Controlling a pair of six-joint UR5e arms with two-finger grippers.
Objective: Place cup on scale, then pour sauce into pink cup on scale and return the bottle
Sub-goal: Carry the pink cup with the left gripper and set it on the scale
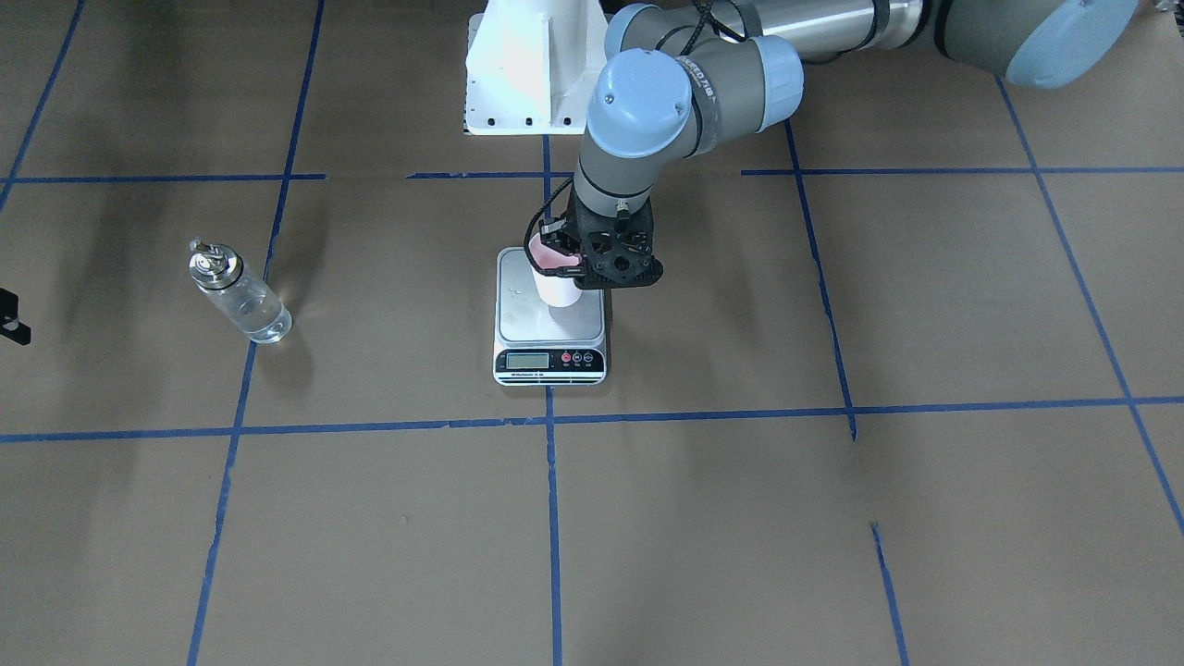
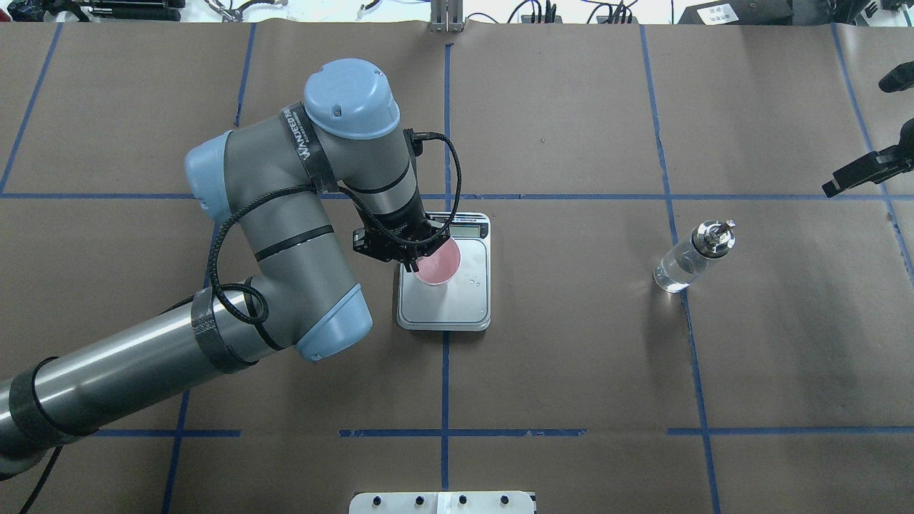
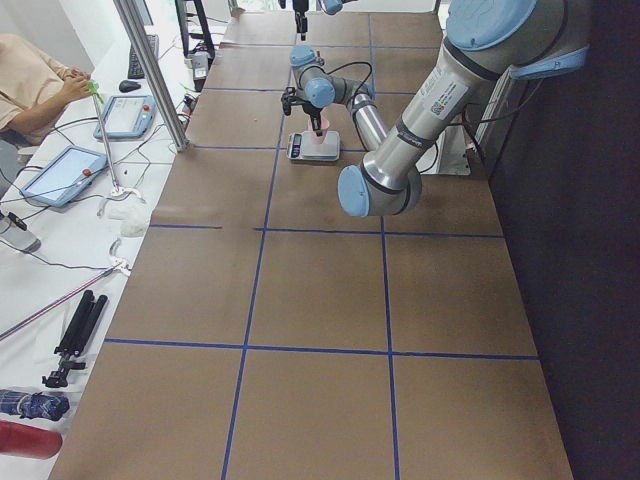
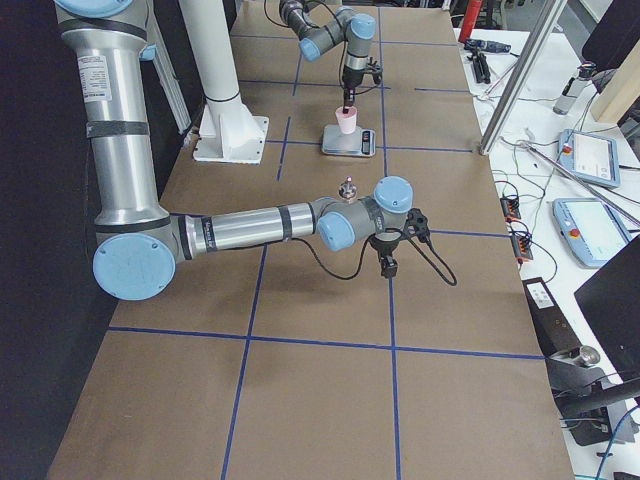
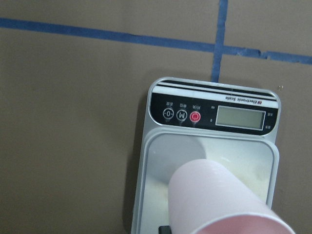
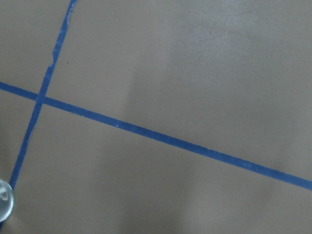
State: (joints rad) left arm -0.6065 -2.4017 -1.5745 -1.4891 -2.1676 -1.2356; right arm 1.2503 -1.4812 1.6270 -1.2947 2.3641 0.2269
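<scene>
The pale pink cup (image 1: 553,280) stands upright over the plate of the scale (image 1: 524,319). I cannot tell whether its base touches the plate. My left gripper (image 1: 566,262) comes down from above and is shut on the cup's rim. The overhead view shows the cup's pink inside (image 2: 439,264) on the scale (image 2: 446,303). The left wrist view shows the cup's wall (image 5: 219,195) in front of the scale's plate. The bottle (image 1: 239,294) with clear sauce stands untouched, also in the overhead view (image 2: 691,257). My right gripper (image 4: 388,266) hangs beside the bottle (image 4: 348,188); I cannot tell its state.
Brown paper with blue tape lines covers the table (image 2: 571,371). The white robot base (image 1: 527,69) stands behind the scale. An operator (image 3: 35,90), tablets and cables sit at a side table along the table's edge opposite the robot base.
</scene>
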